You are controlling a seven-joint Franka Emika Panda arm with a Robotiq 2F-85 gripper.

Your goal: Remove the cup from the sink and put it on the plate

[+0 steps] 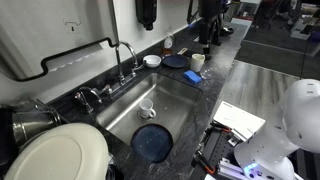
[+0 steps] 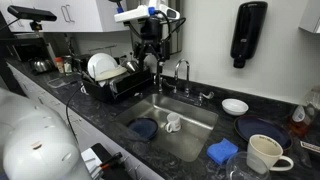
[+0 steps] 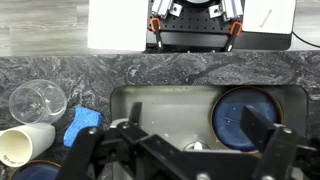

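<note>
The small white cup (image 1: 147, 106) stands in the steel sink (image 1: 180, 95), near its middle; it also shows in the other exterior view (image 2: 173, 123) and, partly hidden, in the wrist view (image 3: 193, 147). The dark blue-black plate (image 1: 152, 142) lies flat on the sink floor beside the cup, also seen in an exterior view (image 2: 144, 128) and in the wrist view (image 3: 235, 112). My gripper (image 2: 150, 60) hangs high above the sink near the faucet. In the wrist view it (image 3: 197, 120) is open wide and empty, with the cup below, between the fingers.
A curved chrome faucet (image 1: 125, 58) rises behind the sink. A large cream plate (image 1: 60, 155) sits in the dish rack (image 2: 110, 80). On the counter are a white bowl (image 2: 235, 106), a brighter blue dish (image 2: 262, 130), a beige cup (image 2: 262, 152), a blue sponge (image 2: 222, 151) and a clear glass (image 3: 38, 100).
</note>
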